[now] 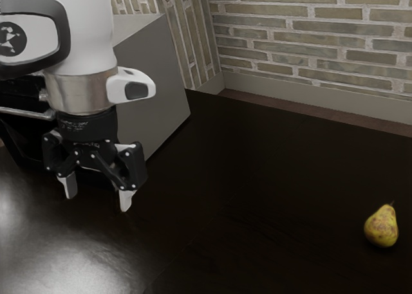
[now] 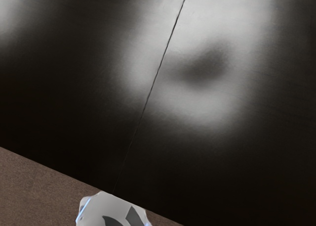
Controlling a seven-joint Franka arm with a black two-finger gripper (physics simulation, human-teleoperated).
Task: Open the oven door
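Oven door (image 1: 19,136), exterior view: stood at the exterior view's left, partly behind my arm (image 1: 84,36), on the front of the grey-sided oven (image 1: 154,82); whether it was fully shut or slightly ajar, I could not tell.
Handle bar (image 1: 26,112): slim, metallic, running across the front, and in my judgement the place to take hold, with one finger behind it and one before.
Door handling: probably stiff and rigid, of moderate weight, swinging on a hinge rather than lifting free; the smooth bar might have let the pads slip, so a firm grip and a curved pull seemed called for.
Two-finger gripper (image 1: 98,192): released, its fingers spread and pointing down above the tabletop (image 1: 257,178), with nothing between them and apart from the bar.
Oven as container: the only one I made out; its interior was hidden, its contents unknown.
Pear (image 1: 382,226): yellow-green with brown patches, loose on the tabletop at the exterior view's right, well apart from the oven and in no container.
Tabletop seam, wrist view (image 2: 156,77): a thin line crossing the dark, glossy surface, with brown floor (image 2: 39,181) past the edge and a pale rounded housing (image 2: 111,208), presumably the robot's own.
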